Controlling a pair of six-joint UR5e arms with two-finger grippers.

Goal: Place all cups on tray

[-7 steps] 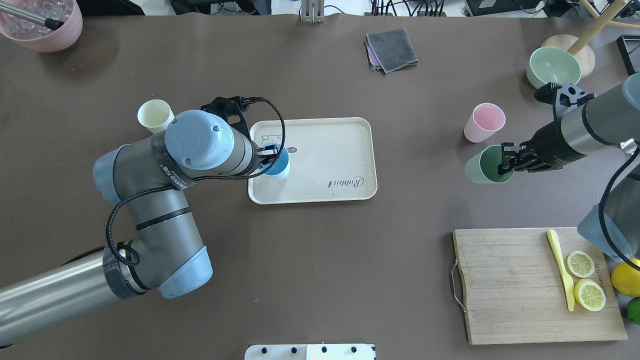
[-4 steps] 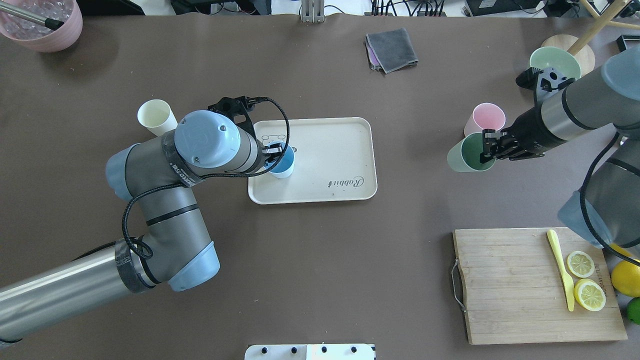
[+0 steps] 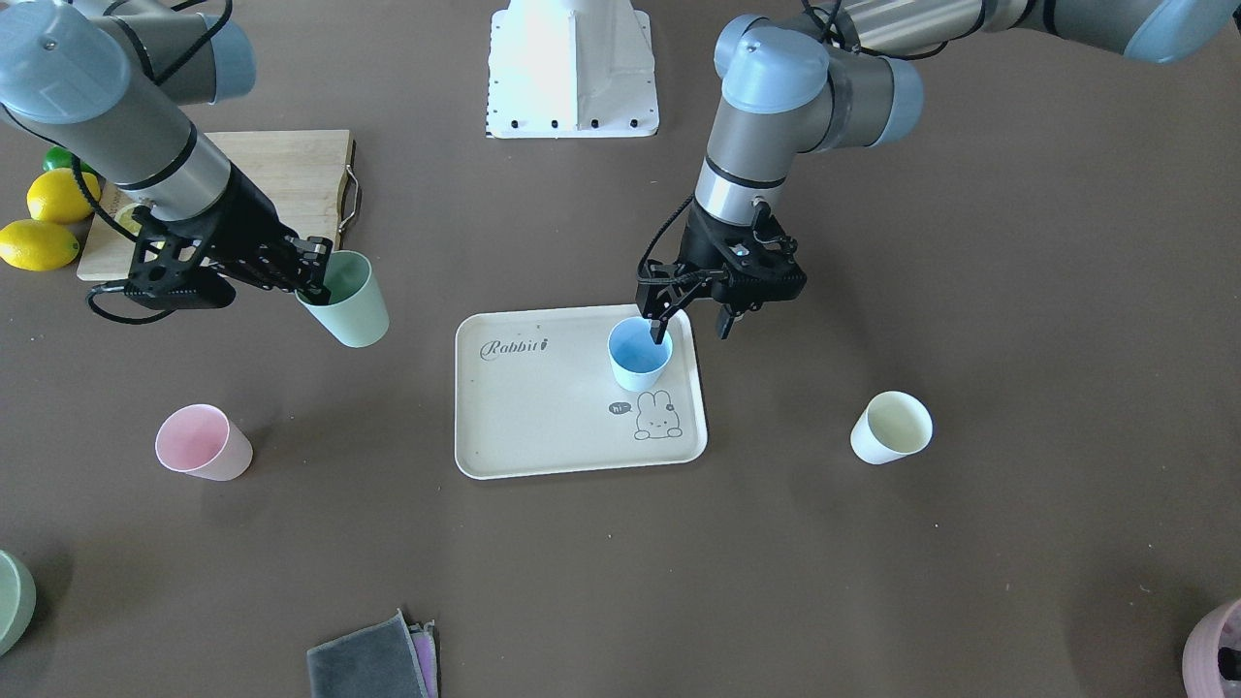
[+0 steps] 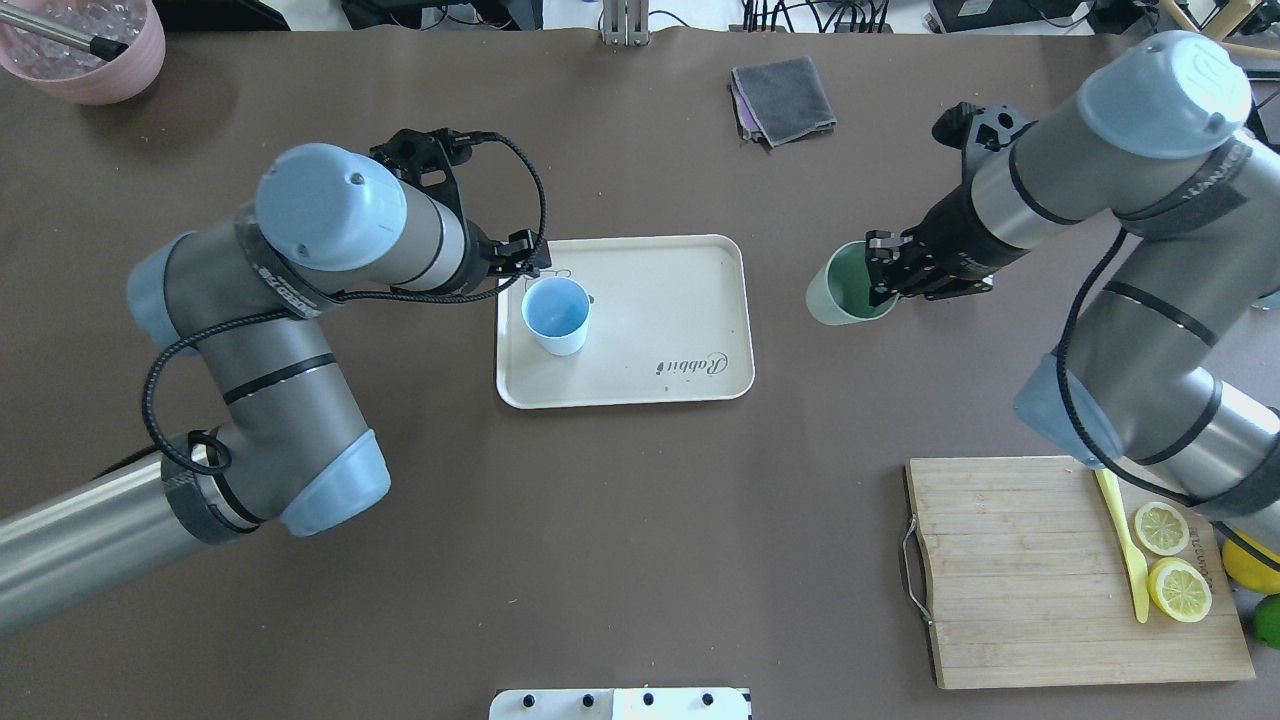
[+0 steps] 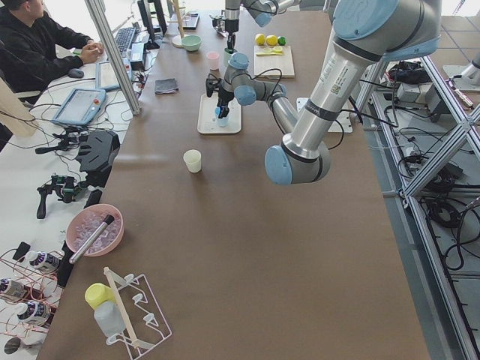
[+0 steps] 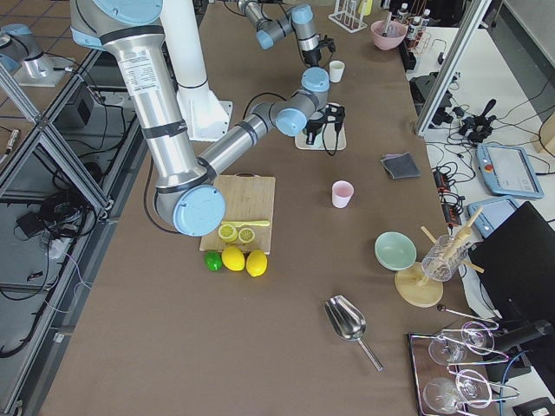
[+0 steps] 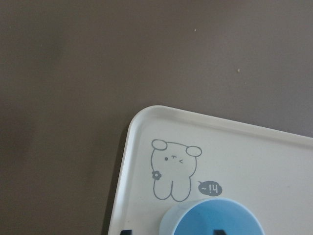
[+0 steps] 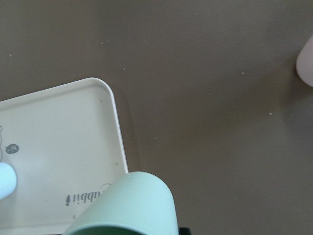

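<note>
The cream tray (image 4: 660, 290) lies mid-table. The light blue cup (image 4: 555, 315) stands upright on it by the rabbit drawing (image 3: 657, 419). My left gripper (image 3: 690, 330) is open just above the cup, its fingers astride the cup's wall. My right gripper (image 4: 882, 280) is shut on the rim of the green cup (image 4: 845, 288) and holds it tilted above the table just right of the tray. The pink cup (image 3: 204, 443) and the cream-yellow cup (image 3: 892, 427) stand on the table off the tray; both are hidden under the arms in the overhead view.
A wooden cutting board (image 4: 1010, 570) with lemon slices and a yellow knife lies front right. A grey cloth (image 4: 782, 98) lies at the back. A pink pot (image 4: 90, 55) is in the far left corner and a sage bowl (image 3: 10, 601) at the far right.
My left gripper has let go of the blue cup and drawn back a little; the cup stands free. My right arm has carried the green cup left, past the pink cup, toward the tray.
</note>
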